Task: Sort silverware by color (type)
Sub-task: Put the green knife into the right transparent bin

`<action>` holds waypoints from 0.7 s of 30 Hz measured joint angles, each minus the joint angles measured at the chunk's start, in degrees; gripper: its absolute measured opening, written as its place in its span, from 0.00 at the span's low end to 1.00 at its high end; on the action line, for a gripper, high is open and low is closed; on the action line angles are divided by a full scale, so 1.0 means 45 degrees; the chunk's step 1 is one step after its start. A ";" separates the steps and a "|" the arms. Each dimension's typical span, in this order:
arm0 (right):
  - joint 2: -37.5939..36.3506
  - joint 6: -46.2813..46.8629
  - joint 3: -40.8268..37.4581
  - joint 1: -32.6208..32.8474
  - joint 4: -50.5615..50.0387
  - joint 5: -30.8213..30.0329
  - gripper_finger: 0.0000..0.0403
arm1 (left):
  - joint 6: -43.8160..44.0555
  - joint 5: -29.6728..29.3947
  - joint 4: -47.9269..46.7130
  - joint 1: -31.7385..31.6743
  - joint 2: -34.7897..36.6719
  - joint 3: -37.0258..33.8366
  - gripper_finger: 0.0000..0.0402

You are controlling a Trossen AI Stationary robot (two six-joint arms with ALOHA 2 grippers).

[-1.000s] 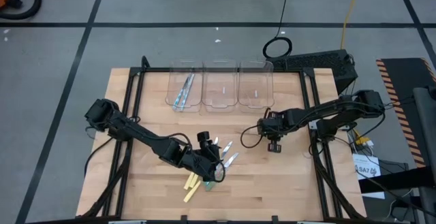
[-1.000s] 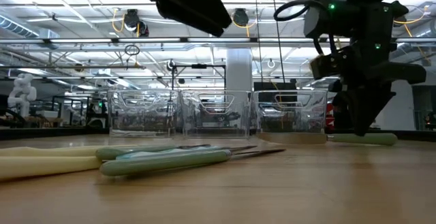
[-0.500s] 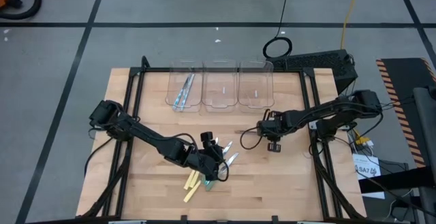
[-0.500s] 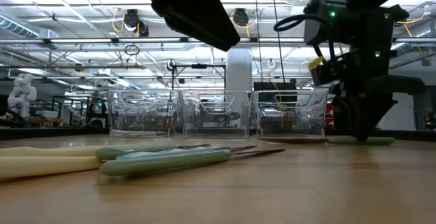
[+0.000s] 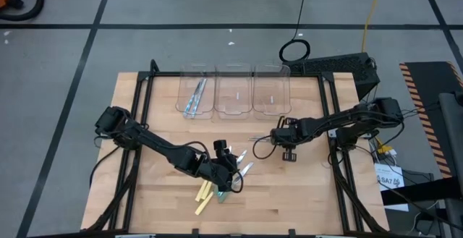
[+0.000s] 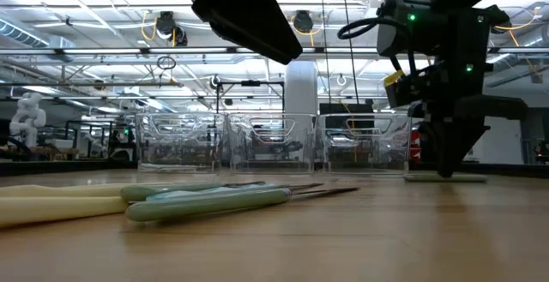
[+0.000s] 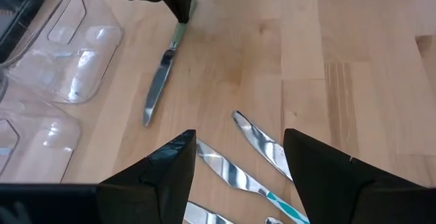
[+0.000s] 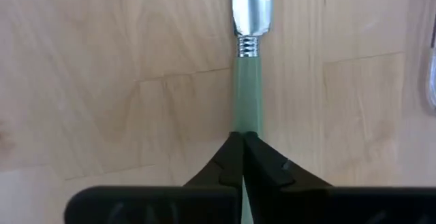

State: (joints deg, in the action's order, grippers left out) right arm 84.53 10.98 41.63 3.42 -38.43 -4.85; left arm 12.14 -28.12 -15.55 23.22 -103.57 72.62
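My right gripper (image 5: pixel 289 144) is right of the table's middle, shut on a green-handled knife (image 8: pixel 244 81) whose silvery blade (image 5: pixel 259 138) points toward the table's left. My left gripper (image 5: pixel 226 167) hovers open over a pile of utensils near the front edge. The pile holds pale yellow handles (image 5: pixel 203 199), green handles (image 6: pixel 206 203) and silvery blades (image 7: pixel 262 142). The blades lie on the wood between its fingers, untouched. Blue-handled utensils (image 5: pixel 195 97) lie in the leftmost clear bin. My right gripper pinches the knife's green handle (image 8: pixel 243 118) between its two fingertips, some way back from the blade's collar. The fingers come from above, pointing down, across the handle. The knife lies level at the table's surface (image 6: pixel 446 177); I cannot tell if it touches the wood.
Three clear plastic bins (image 5: pixel 234 90) stand in a row at the far edge; the middle and right ones (image 5: pixel 270 90) show nothing inside. Bare wood lies between the pile and the bins. Black frame rails run along the table's left and right sides.
My right gripper has gone down a little with the green knife, and the handle now lies flat at table level. The blade now sticks out toward the table's left. My left gripper has gone down slightly over the pile, still open.
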 joint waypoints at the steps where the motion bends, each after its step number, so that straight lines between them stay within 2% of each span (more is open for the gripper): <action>1: -0.0101 0.0018 0.0000 0.0000 -0.0036 0.0116 0.00 | -0.0096 0.0000 0.0069 0.0000 0.0000 0.0000 0.57; 6: -0.0683 0.0054 -0.0029 0.0010 -0.0197 0.0651 0.00 | -0.0627 0.0003 0.0509 -0.0034 -0.0266 0.0015 0.57; 12: -0.0777 0.0226 -0.0039 0.0010 -0.0288 0.0793 0.00 | -0.2707 0.0155 0.1905 -0.0302 -0.1714 0.0014 0.57; 18: -0.0777 0.0198 -0.0034 0.0012 -0.0251 0.0799 0.00 | -0.3617 0.0379 0.3642 -0.1052 -0.2695 0.0012 0.57; 21: -0.0777 0.0123 -0.0034 0.0015 -0.0060 0.0811 0.00 | -0.3651 0.1062 0.4030 -0.1601 -0.2848 0.0000 0.57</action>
State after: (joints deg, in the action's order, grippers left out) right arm 81.03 11.53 41.47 3.49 -38.70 -1.20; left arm -4.29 -23.34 2.58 16.02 -116.38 72.62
